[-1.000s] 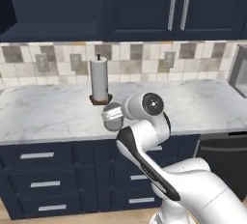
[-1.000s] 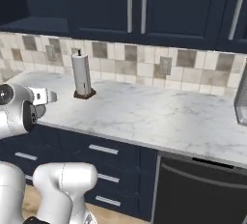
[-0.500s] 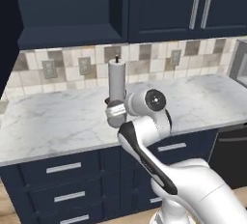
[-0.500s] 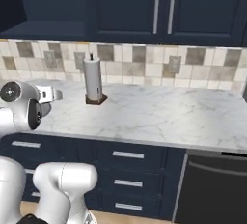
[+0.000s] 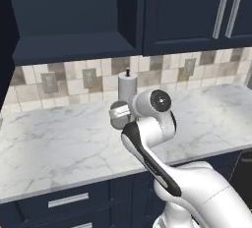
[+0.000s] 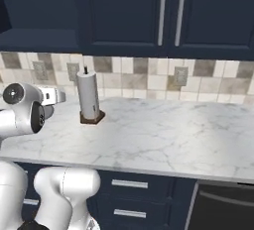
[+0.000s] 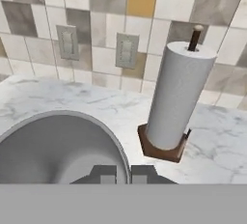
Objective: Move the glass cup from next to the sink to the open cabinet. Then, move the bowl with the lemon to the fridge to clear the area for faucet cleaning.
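I am seeing the whole scene sliding right in both base views against a second ago, so my base is driving, not the things moving; the open cabinet is now coming into the upper left of the left base view, its dark navy shelf standing bare above the tiled backsplash. The white marble counter is running wide and uncluttered from left to right, its front edge free above the navy drawers. The closed wall cabinet with two long metal bar handles is hanging over it. The paper towel roll is standing upright on its dark wooden base near the backsplash, just right of the arm in the right base view. Two wall outlets are sitting side by side on the tiles; I am reading no writing or labels anywhere. The gripper is holding its two tips pressed nearly together on the rim of the glass cup, which is being carried above the counter, its grey mouth facing the hand camera.
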{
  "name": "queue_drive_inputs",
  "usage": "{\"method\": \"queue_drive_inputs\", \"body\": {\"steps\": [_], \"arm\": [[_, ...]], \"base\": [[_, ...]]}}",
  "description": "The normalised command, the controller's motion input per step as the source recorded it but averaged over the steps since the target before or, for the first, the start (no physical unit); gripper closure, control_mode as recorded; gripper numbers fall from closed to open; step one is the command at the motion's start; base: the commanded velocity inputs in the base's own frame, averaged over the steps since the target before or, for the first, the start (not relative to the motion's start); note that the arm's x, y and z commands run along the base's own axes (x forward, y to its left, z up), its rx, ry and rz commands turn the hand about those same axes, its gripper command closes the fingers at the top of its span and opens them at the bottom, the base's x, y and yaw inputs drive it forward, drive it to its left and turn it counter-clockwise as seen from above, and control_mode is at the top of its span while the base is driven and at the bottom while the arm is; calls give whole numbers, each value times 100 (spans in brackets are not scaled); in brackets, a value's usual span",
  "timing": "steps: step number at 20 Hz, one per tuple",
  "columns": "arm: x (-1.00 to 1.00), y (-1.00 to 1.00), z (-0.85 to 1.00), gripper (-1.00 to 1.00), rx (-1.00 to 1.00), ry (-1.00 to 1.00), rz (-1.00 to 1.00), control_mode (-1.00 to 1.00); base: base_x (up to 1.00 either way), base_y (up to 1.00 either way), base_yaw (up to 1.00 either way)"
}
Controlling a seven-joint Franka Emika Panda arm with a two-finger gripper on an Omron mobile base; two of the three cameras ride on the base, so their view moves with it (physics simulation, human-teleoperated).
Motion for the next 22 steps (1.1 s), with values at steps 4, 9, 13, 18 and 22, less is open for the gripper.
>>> {"method": "queue_drive_inputs", "body": {"steps": [4, 9, 13, 18, 22], "arm": [[0, 0, 0, 100, 0, 0, 0, 100], [0, 0, 0, 100, 0, 0, 0, 100], [0, 0, 0, 100, 0, 0, 0, 100], [-21, 0, 68, 100, 0, -12, -2, -100], [-56, 0, 100, 100, 1, -40, -6, -100]], "base": [[-3, 82, -13], [36, 44, -11], [87, 11, -11], [10, 0, -2], [0, 0, 0]]}}
